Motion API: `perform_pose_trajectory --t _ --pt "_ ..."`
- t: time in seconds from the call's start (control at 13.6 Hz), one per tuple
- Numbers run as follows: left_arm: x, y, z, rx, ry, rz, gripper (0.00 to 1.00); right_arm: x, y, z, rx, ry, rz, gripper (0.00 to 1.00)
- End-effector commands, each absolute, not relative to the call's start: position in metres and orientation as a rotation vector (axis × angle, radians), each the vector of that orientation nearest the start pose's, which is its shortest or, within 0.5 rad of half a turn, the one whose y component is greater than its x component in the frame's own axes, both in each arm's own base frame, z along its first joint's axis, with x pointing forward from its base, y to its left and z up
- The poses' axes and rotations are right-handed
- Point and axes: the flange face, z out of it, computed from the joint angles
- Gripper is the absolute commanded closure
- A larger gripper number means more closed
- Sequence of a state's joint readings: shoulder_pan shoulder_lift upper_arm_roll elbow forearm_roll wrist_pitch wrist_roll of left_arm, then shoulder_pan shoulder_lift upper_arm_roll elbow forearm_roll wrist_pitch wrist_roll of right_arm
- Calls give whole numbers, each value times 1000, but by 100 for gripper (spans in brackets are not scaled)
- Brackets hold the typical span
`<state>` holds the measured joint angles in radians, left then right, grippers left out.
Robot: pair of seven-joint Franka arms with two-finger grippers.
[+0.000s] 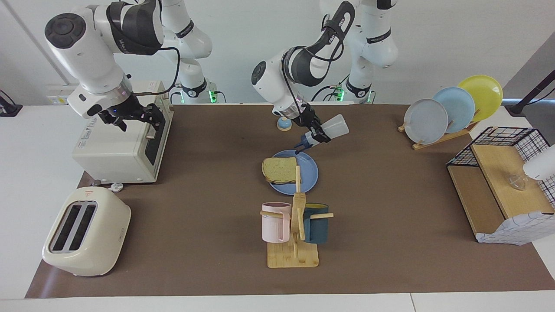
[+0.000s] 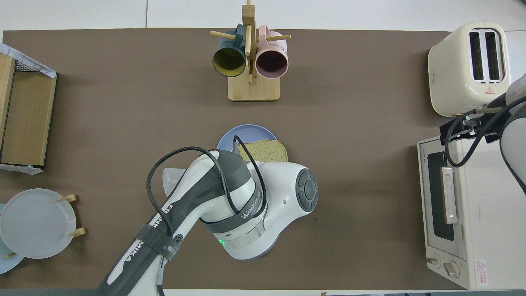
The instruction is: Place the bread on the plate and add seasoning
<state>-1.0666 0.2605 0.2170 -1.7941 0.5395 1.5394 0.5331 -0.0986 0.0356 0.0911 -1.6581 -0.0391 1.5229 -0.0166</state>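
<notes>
- The left gripper (image 1: 320, 135) is clamped on the seasoning bottle (image 1: 330, 128) and holds it in the air, tipped so the dark cap (image 1: 305, 143) points down and the pale body slants up, away from the cap.
- Under this claw sits the blue plate (image 1: 308, 167); the cap hangs over the plate's rim on the robots' side, clear of the surface with open air below it.
- The bread (image 1: 279, 170) lies on the plate, below the claw and offset toward the right arm's end; its crust edge overhangs the plate rim on that side. Bottle and bread do not touch.
- In the overhead view the left arm's wrist covers the claw and most of the bottle; only the bottle's pale end, the farther arc of the plate (image 2: 230, 135) and part of the bread (image 2: 265, 150) show past it.
- A small blue-topped bell (image 1: 284, 124) stands on the mat just beside the claw, toward the robots and toward the right arm's end, apart from the bottle.
- The mug rack (image 1: 294, 234) with a pink and a dark teal mug stands farther from the robots than the plate; its upright post reaches up in front of the plate in the facing view.
- Bare brown mat (image 1: 381, 182) lies open around the plate toward both ends of the table.
- The right gripper (image 1: 130, 118) waits with its fingers spread, empty, over the top front edge of the toaster oven (image 1: 119, 147), well apart from the plate.
</notes>
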Motion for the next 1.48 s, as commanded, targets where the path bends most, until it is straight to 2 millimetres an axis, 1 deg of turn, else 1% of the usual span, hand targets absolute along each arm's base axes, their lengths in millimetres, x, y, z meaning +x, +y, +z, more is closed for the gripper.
perform_pose_trajectory --t 0.0,0.22,0.37,0.52,0.59,0.66,0.74,0.81,0.89,1.03,1.11,1.18,1.25,1.33,1.4 --pt "421 -396 390 -1734 1574 544 100 541 -14 563 -3173 -54 276 0" --pt "431 -386 394 -1698 1529 542 100 537 -12 571 -3179 -46 244 0" --pt "439 -381 398 -1666 1501 524 100 538 -13 570 -3178 -44 244 0" --pt "440 -381 398 -1657 1501 516 100 543 -18 573 -3180 -28 196 0" --pt "437 -384 398 -1655 1507 514 100 542 -21 576 -3175 -18 181 0" --pt "432 -389 398 -1652 1515 510 100 543 -18 577 -3174 -25 175 0" --pt "425 -397 399 -1652 1529 501 100 543 -16 577 -3174 -30 175 0" --pt "413 -410 401 -1669 1541 486 100 543 -16 577 -3175 -35 173 0" --pt "404 -417 402 -1689 1537 481 100 542 -17 579 -3176 -35 171 0" --pt "379 -439 406 -1689 1553 459 100 540 -28 588 -3187 -13 143 0" --pt "366 -450 408 -1708 1554 448 100 540 -33 587 -3184 -1 146 0" --pt "349 -462 410 -1721 1554 433 100 538 -45 585 -3165 44 149 0" --pt "336 -470 412 -1728 1557 423 100 538 -47 586 -3165 51 146 0" --pt "326 -478 417 -1733 1558 413 100 538 -45 586 -3165 49 146 0" --pt "320 -483 421 -1741 1558 414 100 538 -42 587 -3166 39 146 0"
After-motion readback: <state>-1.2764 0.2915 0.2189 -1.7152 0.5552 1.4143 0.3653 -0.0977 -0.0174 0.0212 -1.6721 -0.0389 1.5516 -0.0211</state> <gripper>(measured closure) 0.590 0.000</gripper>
